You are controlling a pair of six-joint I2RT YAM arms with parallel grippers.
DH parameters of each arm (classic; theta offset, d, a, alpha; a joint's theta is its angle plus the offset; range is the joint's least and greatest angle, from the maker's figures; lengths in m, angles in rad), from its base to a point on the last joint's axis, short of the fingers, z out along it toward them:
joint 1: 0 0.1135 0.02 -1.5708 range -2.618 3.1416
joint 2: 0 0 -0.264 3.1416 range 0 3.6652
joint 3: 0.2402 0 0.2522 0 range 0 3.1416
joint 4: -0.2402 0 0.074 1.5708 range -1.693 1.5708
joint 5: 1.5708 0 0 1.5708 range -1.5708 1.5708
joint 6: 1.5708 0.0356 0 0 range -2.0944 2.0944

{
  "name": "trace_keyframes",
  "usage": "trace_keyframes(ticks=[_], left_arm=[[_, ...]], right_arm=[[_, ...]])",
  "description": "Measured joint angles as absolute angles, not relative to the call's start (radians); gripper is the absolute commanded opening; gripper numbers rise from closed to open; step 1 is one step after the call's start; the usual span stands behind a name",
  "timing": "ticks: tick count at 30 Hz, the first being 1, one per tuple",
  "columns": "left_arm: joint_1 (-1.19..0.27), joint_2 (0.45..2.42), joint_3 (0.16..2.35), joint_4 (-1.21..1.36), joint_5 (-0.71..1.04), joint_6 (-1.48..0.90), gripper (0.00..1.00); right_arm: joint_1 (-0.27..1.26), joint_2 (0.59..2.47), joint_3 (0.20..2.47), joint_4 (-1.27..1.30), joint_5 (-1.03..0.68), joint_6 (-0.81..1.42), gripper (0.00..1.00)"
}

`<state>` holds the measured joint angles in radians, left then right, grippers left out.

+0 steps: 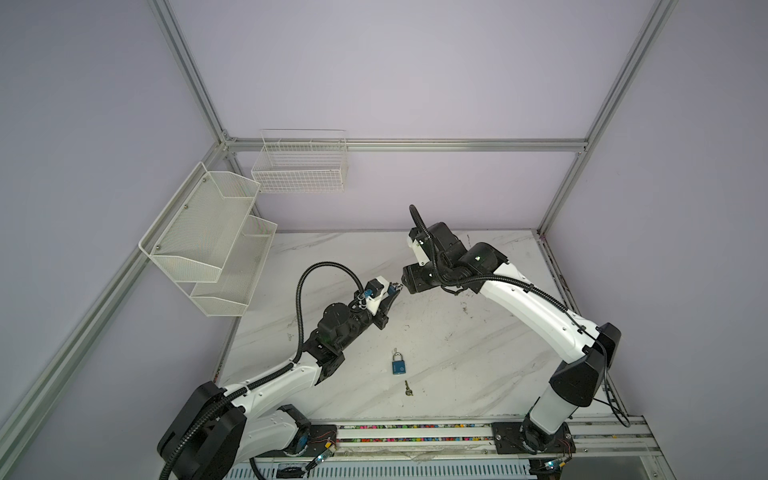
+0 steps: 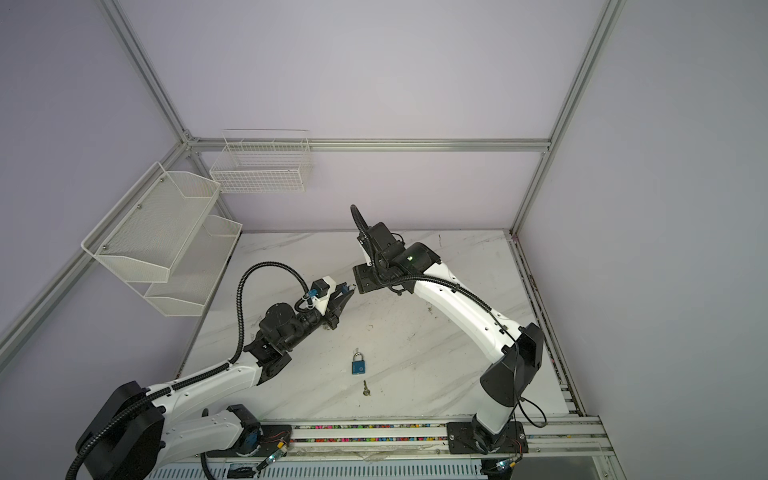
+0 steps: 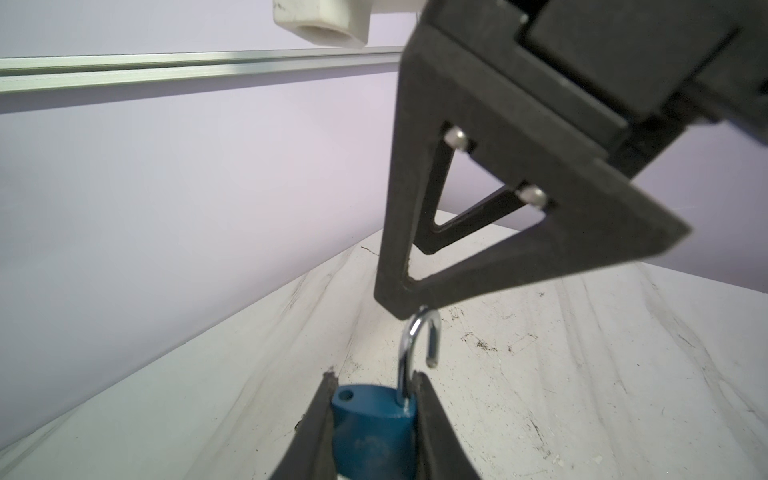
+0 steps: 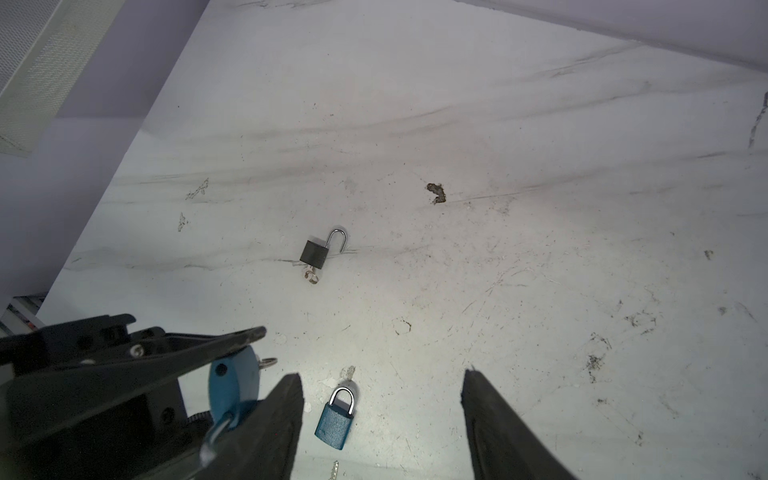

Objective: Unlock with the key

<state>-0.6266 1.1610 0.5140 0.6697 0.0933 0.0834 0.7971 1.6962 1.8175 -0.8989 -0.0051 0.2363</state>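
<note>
While left claw (image 3: 374, 376) grips blue padlock (image 3: 370, 432), shackle (image 3: 419, 340) open, markings unreadable.

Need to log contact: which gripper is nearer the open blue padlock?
Left. The left gripper is shut on the open blue padlock; the right gripper hangs open with one jaw beside its shackle.

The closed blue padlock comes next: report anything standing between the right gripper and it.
Nothing visible does. In the right wrist view the closed blue padlock lies on the table beyond the right gripper, fingers open. The left gripper, holding an opened blue padlock, sits close alongside, not between.
</note>
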Motion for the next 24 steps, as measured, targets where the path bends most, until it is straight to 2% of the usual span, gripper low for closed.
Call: trace_keyframes(ticks=[16,21,24], left_arm=[[-0.627,1.166,0.514,0.675,0.090,0.078,0.00],[-0.627,1.167,0.516,0.652,0.035,0.002,0.00],[-0.631,1.175,0.537,0.547,-0.027,-0.096,0.00]], right_arm=[[0.796,1.654,1.755,-0.872,-0.065,0.223,0.67],[0.790,1.610,1.721,-0.863,-0.016,0.229,0.72],[0.765,1.580,1.681,-0.844,0.007,0.244,0.73]])
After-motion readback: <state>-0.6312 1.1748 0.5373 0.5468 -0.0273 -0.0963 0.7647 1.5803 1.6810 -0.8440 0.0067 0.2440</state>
